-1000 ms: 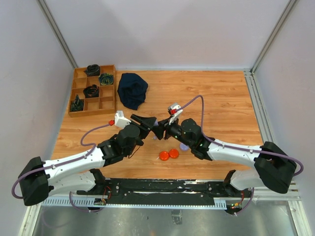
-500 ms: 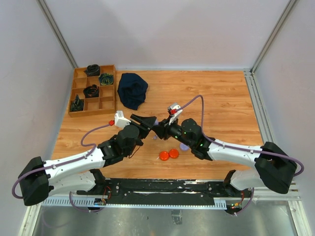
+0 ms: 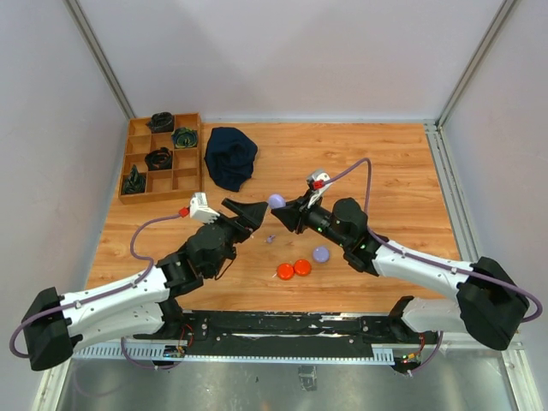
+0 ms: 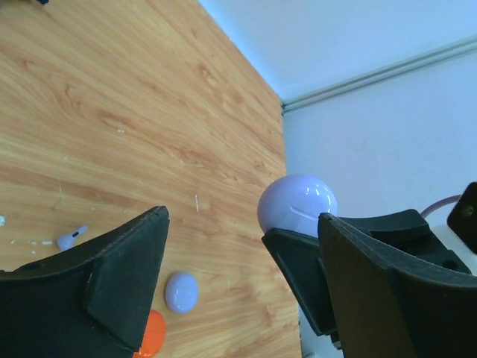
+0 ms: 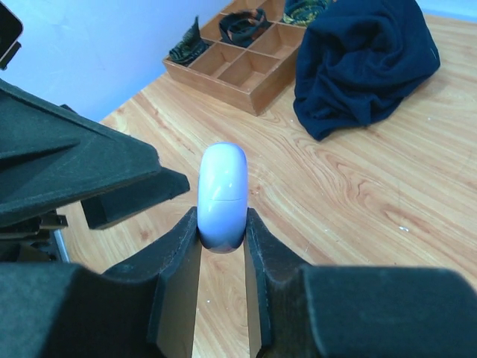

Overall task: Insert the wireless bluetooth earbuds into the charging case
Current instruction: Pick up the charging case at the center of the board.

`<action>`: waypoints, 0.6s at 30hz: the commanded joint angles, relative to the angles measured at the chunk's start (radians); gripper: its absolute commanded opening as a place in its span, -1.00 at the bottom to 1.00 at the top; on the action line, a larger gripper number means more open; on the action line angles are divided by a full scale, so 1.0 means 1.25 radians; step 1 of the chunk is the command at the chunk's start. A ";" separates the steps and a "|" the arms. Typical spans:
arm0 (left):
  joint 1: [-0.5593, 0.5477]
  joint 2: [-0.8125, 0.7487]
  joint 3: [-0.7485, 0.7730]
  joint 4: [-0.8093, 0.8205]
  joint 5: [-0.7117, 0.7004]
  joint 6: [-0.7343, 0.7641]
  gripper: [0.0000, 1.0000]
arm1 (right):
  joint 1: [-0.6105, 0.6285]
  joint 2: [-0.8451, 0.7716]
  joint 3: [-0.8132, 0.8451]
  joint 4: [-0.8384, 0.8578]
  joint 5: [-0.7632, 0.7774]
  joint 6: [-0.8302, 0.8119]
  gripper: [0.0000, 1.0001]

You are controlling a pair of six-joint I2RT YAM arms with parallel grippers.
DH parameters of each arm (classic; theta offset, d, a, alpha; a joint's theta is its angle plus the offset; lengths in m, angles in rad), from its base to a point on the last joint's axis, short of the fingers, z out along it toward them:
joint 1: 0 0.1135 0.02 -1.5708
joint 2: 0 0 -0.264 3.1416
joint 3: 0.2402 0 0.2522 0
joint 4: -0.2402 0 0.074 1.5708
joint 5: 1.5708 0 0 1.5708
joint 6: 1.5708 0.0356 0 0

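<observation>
My right tool (image 5: 222, 233) clamps the charging case (image 5: 223, 186) above mid-worktop (image 3: 385, 171), far from every edge; my left tool (image 3: 251, 210) gapes beside it.

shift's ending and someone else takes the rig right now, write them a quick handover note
Left tool: open, empty, raised beside the case.
Right tool: shut on the lavender charging case, lifted off the table; the case looks closed.
Things: one lavender earbud lies on the wood below the tools. Two orange discs and a lavender disc lie nearer the arm bases.
Done: case picked up.
Left: open the case, pick up the earbuds, seat them.
</observation>
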 commanded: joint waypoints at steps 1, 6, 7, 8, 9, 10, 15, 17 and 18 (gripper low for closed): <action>-0.009 -0.070 -0.030 0.088 -0.002 0.217 0.76 | -0.045 -0.044 -0.020 0.017 -0.113 -0.018 -0.89; -0.008 -0.135 -0.058 0.169 0.093 0.434 0.84 | -0.108 -0.087 -0.039 0.016 -0.245 -0.033 -0.91; -0.008 -0.143 -0.054 0.168 0.114 0.472 0.86 | -0.123 -0.095 -0.043 0.016 -0.272 -0.035 -0.91; -0.008 -0.148 -0.048 0.165 0.135 0.506 0.88 | -0.136 -0.106 -0.047 0.016 -0.300 -0.036 -0.92; -0.008 -0.151 -0.042 0.163 0.158 0.539 0.89 | -0.150 -0.117 -0.052 0.016 -0.321 -0.037 -0.92; -0.007 -0.154 -0.035 0.161 0.182 0.570 0.90 | -0.163 -0.129 -0.058 0.017 -0.343 -0.040 -0.92; -0.006 -0.161 0.001 0.141 0.302 0.710 0.93 | -0.214 -0.203 -0.080 -0.001 -0.433 -0.083 -0.93; -0.001 -0.159 0.016 0.132 0.351 0.750 0.96 | -0.217 -0.235 -0.077 -0.037 -0.450 -0.114 -0.94; 0.003 -0.157 0.024 0.128 0.386 0.769 0.97 | -0.217 -0.250 -0.073 -0.060 -0.456 -0.131 -0.94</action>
